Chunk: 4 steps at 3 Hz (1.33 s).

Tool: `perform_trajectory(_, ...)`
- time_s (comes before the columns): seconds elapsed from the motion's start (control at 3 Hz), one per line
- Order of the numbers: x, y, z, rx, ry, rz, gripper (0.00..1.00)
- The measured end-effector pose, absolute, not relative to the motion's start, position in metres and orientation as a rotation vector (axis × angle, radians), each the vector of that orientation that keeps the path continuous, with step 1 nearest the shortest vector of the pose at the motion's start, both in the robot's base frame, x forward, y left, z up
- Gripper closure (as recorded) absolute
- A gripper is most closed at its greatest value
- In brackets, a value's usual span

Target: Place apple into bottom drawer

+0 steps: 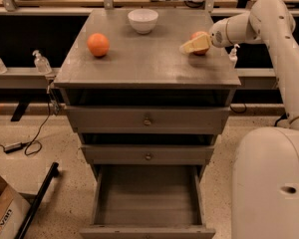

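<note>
The apple (203,36), red-orange, sits on the right side of the grey cabinet top (144,63). My gripper (195,45) reaches in from the right and lies right against the apple's near-left side, covering part of it. The bottom drawer (147,199) is pulled open below the two shallower knobbed drawers, and nothing shows inside it.
An orange (98,44) lies on the left of the cabinet top and a white bowl (142,20) stands at its back. A white link of my arm is just right of the open drawer. A cardboard box (2,214) and a black bar (37,204) lie on the floor at left.
</note>
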<state>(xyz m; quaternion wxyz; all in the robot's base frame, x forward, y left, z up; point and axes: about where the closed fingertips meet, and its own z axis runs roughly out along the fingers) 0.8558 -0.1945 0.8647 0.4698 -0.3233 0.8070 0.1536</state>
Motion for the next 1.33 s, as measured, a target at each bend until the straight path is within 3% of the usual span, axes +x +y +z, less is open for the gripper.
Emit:
perform_trajectory(0.33, 0.867, -0.188, 0.856, -0.789, 1.980, 0.400, 0.00)
perform_trajectory(0.67, 0.872, -0.187, 0.847, -0.785, 1.996, 0.409, 0.15)
perform_trajectory(1.33, 0.868, -0.195, 0.853, -0.809, 2.005, 0.377, 0.61)
